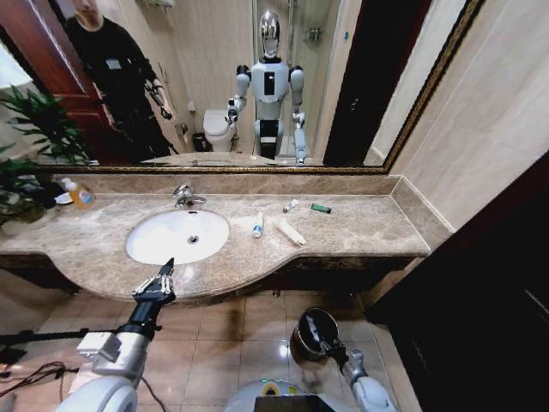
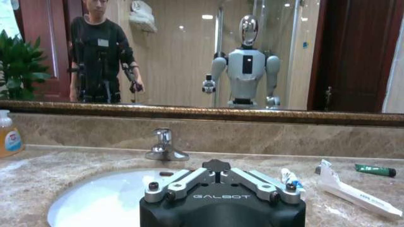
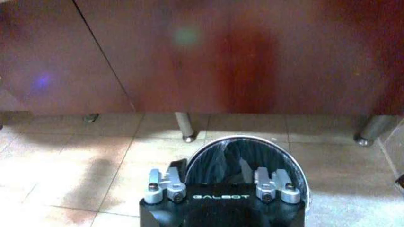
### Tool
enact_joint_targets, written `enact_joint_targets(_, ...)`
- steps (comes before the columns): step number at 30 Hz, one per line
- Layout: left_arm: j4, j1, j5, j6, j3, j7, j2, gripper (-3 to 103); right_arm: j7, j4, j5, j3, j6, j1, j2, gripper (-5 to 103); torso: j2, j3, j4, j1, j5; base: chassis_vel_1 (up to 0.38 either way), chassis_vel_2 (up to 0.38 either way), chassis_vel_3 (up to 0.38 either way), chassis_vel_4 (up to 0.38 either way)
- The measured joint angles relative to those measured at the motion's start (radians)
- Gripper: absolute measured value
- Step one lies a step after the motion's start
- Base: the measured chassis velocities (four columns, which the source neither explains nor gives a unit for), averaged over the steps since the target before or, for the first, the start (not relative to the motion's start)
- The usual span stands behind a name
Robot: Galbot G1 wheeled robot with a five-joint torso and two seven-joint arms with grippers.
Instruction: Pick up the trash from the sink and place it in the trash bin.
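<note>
Nearest the robot, the right tool (image 1: 330, 348) hung low over the tiled floor, directly above the trash bin (image 1: 313, 333). In the right wrist view its fingers stood apart at the bin's shiny rim (image 3: 252, 140), released and grasping nothing, with the black lining below. The bin stood on the floor just in front of the surface's (image 1: 360, 230) edge.

The left tool (image 1: 154, 284) hovered at the front edge of the surface, near the sink (image 1: 177, 236), its fingers closed and empty.

Farther on, the trash lay on the surface to the right of the basin, not inside it. 1 small white tube (image 1: 257, 226) sat just beside the basin rim; a longer white tube (image 1: 291, 231) lay flat near it; another small tube (image 1: 291, 206) and the green packet (image 1: 320, 209) lay farther back toward the wall.

These pieces looked very light, thin and somewhat soft, likely smooth plastic that would slide on polished marble. A grasp across the middle of each tube's narrow width, fingers straddling it, seemed best. The flat packet would probably be hardest to lift cleanly. The soap bottle (image 1: 81, 196) stood well apart at the far left.
</note>
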Motion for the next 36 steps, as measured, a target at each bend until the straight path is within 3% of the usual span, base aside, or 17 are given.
enact_joint_targets(2, 0.000, 0.000, 0.000, 0.000, 0.000, 0.000, 0.000, 0, 0.002, 0.006, 0.000, 0.000, 0.000, 0.000, 0.001, 66, 0.000, 0.000, 0.0000, 0.000, 0.0000, 0.000, 0.000, 0.000, 0.000)
enact_joint_targets(3, 0.000, 0.000, 0.000, 0.000, 0.000, 0.000, 0.000, 0, 0.002, 0.006, 0.000, 0.000, 0.000, 0.000, 0.001, 66, 0.000, 0.000, 0.0000, 0.000, 0.0000, 0.000, 0.000, 0.000, 0.000)
enact_joint_targets(5, 0.000, 0.000, 0.000, 0.000, 0.000, 0.000, 0.000, 0, 0.005, 0.012, 0.001, 0.001, 0.000, -0.003, 0.001, 78, 0.000, 0.000, 0.0000, 0.000, 0.0000, 0.000, 0.000, 0.000, 0.000)
enact_joint_targets(12, 0.000, 0.000, 0.000, 0.000, 0.000, 0.000, 0.000, 0, 0.008, 0.024, 0.025, 0.001, -0.008, -0.012, -0.002, 100, 0.000, 0.000, 0.0000, 0.000, 0.0000, 0.000, 0.000, 0.000, 0.000)
enact_joint_targets(22, 0.000, 0.000, 0.000, 0.000, 0.000, 0.000, 0.000, 0, 0.023, 0.072, 0.042, 0.001, -0.013, -0.035, -0.016, 100, 0.000, 0.000, 0.0000, 0.000, 0.0003, 0.000, 0.000, 0.000, 0.000)
enact_joint_targets(29, 0.000, 0.000, 0.000, 0.000, 0.000, 0.000, 0.000, 0, 0.057, 0.397, 0.208, 0.017, -0.079, -0.170, -0.089, 100, 0.000, 0.000, 0.0000, 0.000, 0.0000, 0.000, 0.000, 0.000, 0.000)
enact_joint_targets(34, 0.000, 0.000, 0.000, 0.000, 0.000, 0.000, 0.000, 0, 0.081, 0.605, 0.272, 0.040, -0.087, -0.262, -0.119, 100, 0.000, 0.000, -0.0001, 0.000, 0.0001, 0.000, 0.000, 0.000, 0.000)
enact_joint_targets(36, 0.000, 0.000, 0.000, 0.000, 0.000, 0.000, 0.000, 0, 0.130, 0.749, 0.285, 0.049, -0.072, -0.321, -0.124, 100, 0.000, 0.000, 0.0000, 0.000, 0.0002, 0.000, 0.000, 0.000, 0.000)
